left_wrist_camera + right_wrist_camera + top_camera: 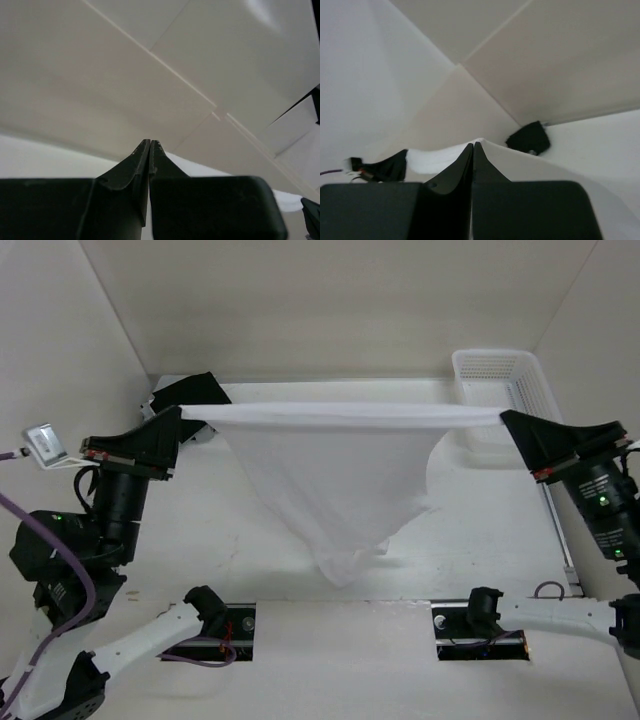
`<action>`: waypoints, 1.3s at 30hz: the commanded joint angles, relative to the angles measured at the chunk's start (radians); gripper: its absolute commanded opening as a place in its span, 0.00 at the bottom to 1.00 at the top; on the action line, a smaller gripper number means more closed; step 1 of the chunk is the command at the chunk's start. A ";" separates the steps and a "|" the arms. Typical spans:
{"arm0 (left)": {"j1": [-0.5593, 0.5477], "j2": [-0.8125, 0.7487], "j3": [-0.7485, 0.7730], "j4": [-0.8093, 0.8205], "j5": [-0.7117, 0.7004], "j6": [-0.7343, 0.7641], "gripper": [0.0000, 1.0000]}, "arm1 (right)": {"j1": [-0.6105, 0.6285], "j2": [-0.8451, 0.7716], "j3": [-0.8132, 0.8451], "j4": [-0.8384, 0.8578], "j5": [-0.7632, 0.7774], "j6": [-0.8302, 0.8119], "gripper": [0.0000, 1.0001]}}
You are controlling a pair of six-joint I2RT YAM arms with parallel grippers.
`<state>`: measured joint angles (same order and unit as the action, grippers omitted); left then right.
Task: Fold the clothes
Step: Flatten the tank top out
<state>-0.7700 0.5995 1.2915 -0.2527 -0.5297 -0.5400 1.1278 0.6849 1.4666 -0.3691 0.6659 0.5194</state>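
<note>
Left gripper (183, 412) and right gripper (503, 418) are each clamped shut on a top corner of the clothes (330, 480).
The white garment stretches taut from nine o'clock to three o'clock, its body hanging in a triangle that points toward six o'clock over the table (480, 540). A white mesh basket (520, 375) sits at two o'clock, and a black cloth (195, 390) at ten o'clock.

mesh basket (490, 365) back R, black cloth (205, 388) back L
</note>
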 commanded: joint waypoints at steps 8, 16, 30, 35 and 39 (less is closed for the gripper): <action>0.106 0.199 -0.142 0.121 -0.055 0.085 0.00 | 0.007 0.191 -0.049 0.173 0.194 -0.305 0.00; 0.556 0.590 -0.152 0.224 0.258 -0.161 0.00 | -0.642 0.634 0.062 0.151 -0.491 -0.021 0.00; 0.657 0.856 0.589 0.061 0.341 -0.060 0.00 | -0.728 1.091 1.112 -0.234 -0.528 -0.070 0.00; 0.659 0.787 0.449 0.081 0.333 -0.060 0.00 | -0.716 0.917 0.802 -0.191 -0.482 -0.081 0.00; 0.610 0.617 0.108 0.177 0.292 -0.077 0.00 | -0.658 0.641 0.230 0.020 -0.422 -0.073 0.00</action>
<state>-0.1337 1.3106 1.5929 -0.1070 -0.2058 -0.6239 0.4328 1.4254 1.9804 -0.4328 0.1852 0.4591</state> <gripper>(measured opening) 0.007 0.006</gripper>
